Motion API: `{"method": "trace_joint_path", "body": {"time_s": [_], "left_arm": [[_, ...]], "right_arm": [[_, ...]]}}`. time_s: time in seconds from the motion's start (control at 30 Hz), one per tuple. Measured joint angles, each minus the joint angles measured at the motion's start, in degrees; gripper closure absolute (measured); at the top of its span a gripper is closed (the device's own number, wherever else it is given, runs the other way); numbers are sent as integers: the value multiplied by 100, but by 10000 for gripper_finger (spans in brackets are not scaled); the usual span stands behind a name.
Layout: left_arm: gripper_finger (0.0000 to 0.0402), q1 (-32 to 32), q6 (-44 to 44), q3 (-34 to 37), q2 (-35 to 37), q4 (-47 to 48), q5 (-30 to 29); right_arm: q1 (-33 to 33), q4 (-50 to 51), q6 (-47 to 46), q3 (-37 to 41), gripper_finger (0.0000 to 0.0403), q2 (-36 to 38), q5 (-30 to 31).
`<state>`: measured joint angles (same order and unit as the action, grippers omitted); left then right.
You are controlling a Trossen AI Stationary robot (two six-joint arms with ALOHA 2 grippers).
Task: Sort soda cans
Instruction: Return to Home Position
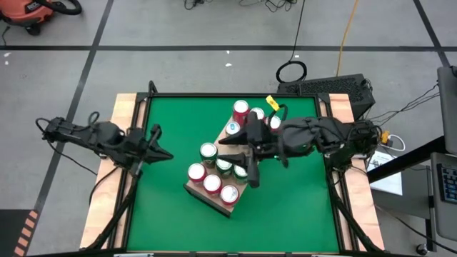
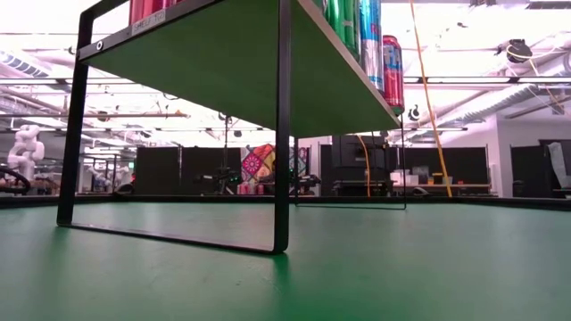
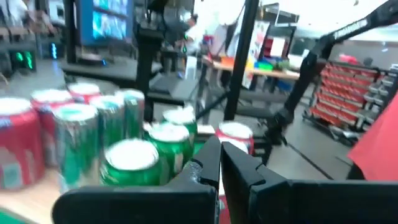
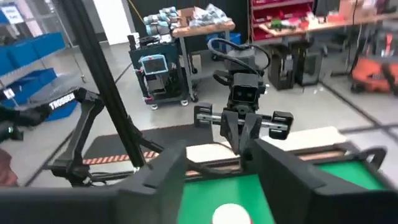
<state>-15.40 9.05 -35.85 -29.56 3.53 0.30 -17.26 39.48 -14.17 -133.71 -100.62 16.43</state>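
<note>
A: Right gripper (image 4: pixel 221 160), fingers?
B: Half open, nothing between them. It hangs above the shelf (image 2: pixel 223 62), over the middle of the cans (image 1: pixel 223 165). Its wrist view shows one silver can top straight below the gap, not gripped.
A: Touching any can?
B: No, it is above them. In the high view the right arm (image 1: pixel 314 135) covers several of them.
A: Left gripper (image 3: pixel 221 155)?
B: Fingers together, tips meeting, nothing in them. It sits over the left part of the table (image 1: pixel 171 214), beside the shelf, pointing toward the cans but apart from them.
A: Where are the cans?
B: All upright on the shelf, which stands skewed near the middle of the table. Three red cans (image 1: pixel 212 183) form the row at one short edge. Three green cans (image 1: pixel 208 150) make the next row, close against the reds. A blue can (image 1: pixel 232 128) stands past the greens, beside the right arm. Another red one is at the far corner, with more silver tops beside it.
A: Low view?
B: It looks under the shelf. The black frame (image 2: pixel 283 125) rests on the green table. Red, green and blue can bodies show above the shelf's edge, one red at the right end.
A: Left wrist view?
B: Green and red cans crowd just ahead of the closed fingers, none touched.
</note>
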Motion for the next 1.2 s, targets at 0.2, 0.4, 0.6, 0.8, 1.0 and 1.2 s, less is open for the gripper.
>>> {"method": "trace_joint_path", "body": {"time_s": [0.2, 0.4, 0.6, 0.8, 1.0, 1.2], "left_arm": [[388, 0, -244, -168, 308, 189, -147], [388, 2, -79, -252, 501, 976, -886], [389, 2, -36, -267, 506, 707, -984], [389, 2, 38, -267, 502, 656, -1169], [389, 0, 163, -263, 488, 643, -1402], [389, 2, 122, -240, 489, 631, -1410]], "right_arm": [[2, 472, 503, 0, 342, 390, 5], [-122, 1579, 767, 0, 393, 983, 2], [-293, 2166, 1235, 0, 401, 1489, 0], [-480, 2973, 1351, -4, 402, 1818, -4], [-670, 3430, 1300, 0, 403, 2062, -2], [-919, 3358, 1128, 589, 403, 2377, 362]]}}
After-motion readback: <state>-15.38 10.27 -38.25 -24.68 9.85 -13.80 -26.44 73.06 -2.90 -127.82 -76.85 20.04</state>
